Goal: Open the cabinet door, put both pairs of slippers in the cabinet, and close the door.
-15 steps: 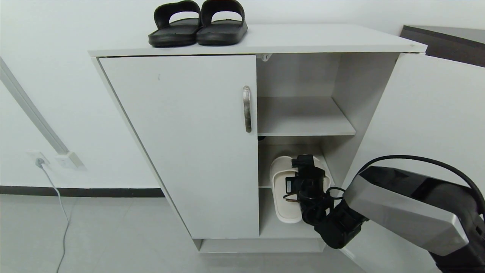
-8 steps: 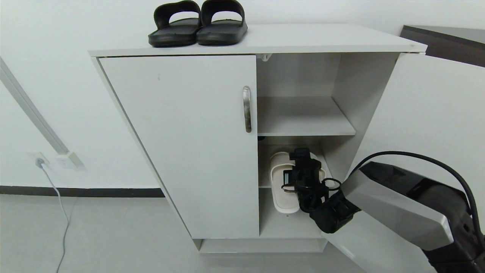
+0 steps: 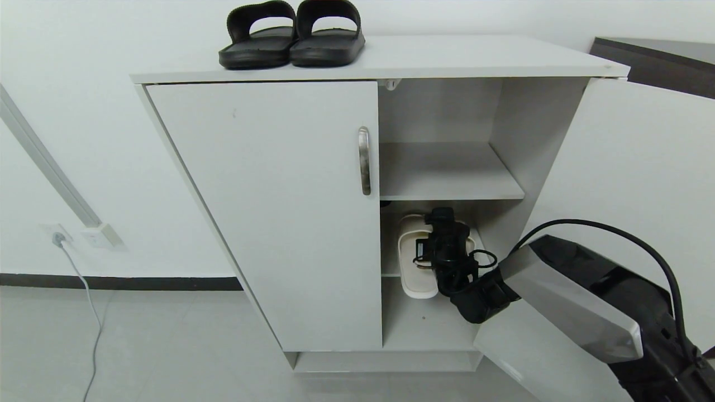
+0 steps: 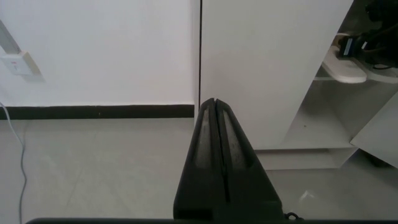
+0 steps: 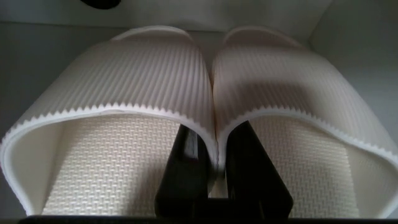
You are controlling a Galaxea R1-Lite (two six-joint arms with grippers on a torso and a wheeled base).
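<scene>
A pair of black slippers (image 3: 293, 36) sits on top of the white cabinet (image 3: 447, 56). The left door (image 3: 268, 212) is shut and the right door (image 3: 631, 167) stands wide open. My right gripper (image 3: 441, 245) is inside the cabinet at the lower shelf, shut on the pair of white slippers (image 3: 414, 268). Up close, its fingers (image 5: 186, 168) pinch the two inner strap edges of the white slippers (image 5: 143, 81) together. The heels stick out past the shelf's front edge. My left gripper (image 4: 215, 109) hangs shut and empty above the floor, in front of the shut door.
The upper shelf (image 3: 447, 173) is bare. The shut door has a metal handle (image 3: 364, 161) on its right edge. A wall socket with a cable (image 3: 56, 237) is at the far left. Dark furniture (image 3: 653, 61) stands behind the open door.
My right arm has pushed the white slippers deeper into the cabinet along the lower shelf. The black slippers and both doors have not moved.
</scene>
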